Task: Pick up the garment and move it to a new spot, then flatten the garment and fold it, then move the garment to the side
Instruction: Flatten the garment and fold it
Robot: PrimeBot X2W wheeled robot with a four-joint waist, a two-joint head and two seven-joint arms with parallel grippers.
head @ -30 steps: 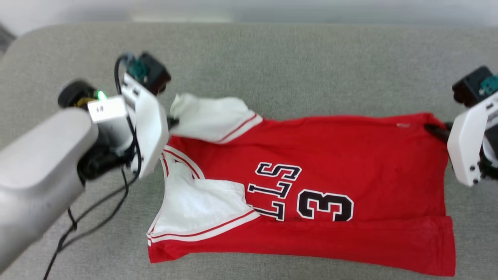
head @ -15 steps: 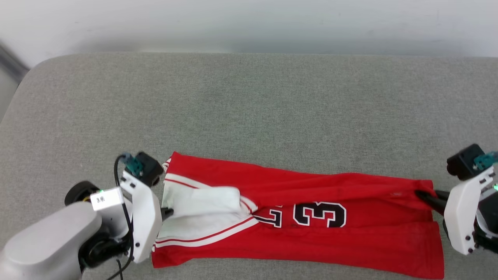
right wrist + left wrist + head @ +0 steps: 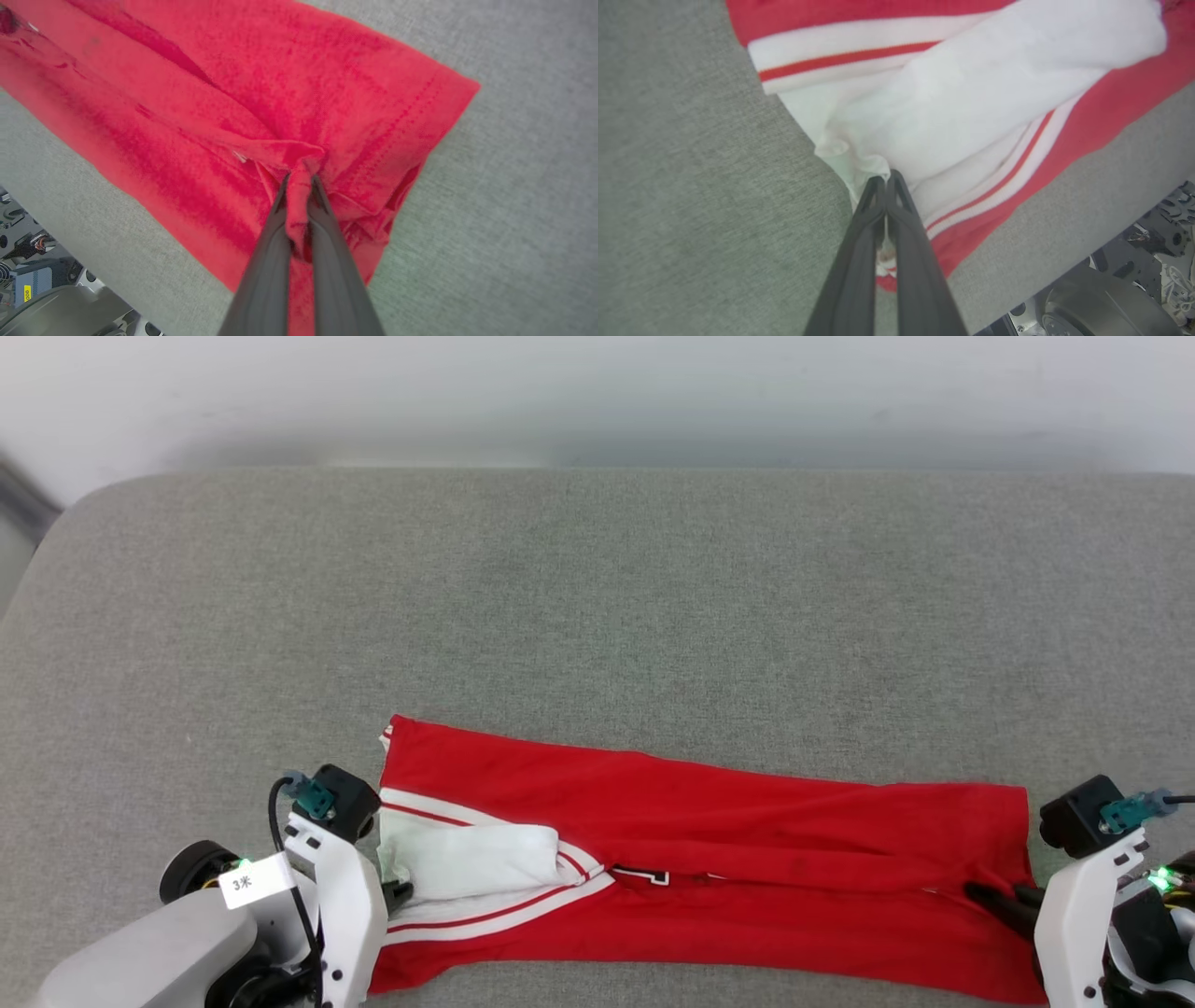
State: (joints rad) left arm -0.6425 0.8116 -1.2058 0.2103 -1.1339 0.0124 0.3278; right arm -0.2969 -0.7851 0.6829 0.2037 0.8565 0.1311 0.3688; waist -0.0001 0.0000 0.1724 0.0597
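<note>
The garment (image 3: 709, 859) lay as a long red band along the near edge of the grey cushion (image 3: 597, 597), stretched from left to right. Its far half was doubled over the near half, so the lettering was almost hidden. The left gripper (image 3: 886, 177) was clamped shut on white sleeve cloth at the left end. The right gripper (image 3: 299, 179) was pinched tight on a tuck of red hem at the right end.

This looked like the first lengthwise fold, nearly laid down. The next move probably called for lowering both ends flat and letting go evenly. After that, fresh grips at one end could carry it across to the other. The bulging white sleeve might need tucking first.
</note>
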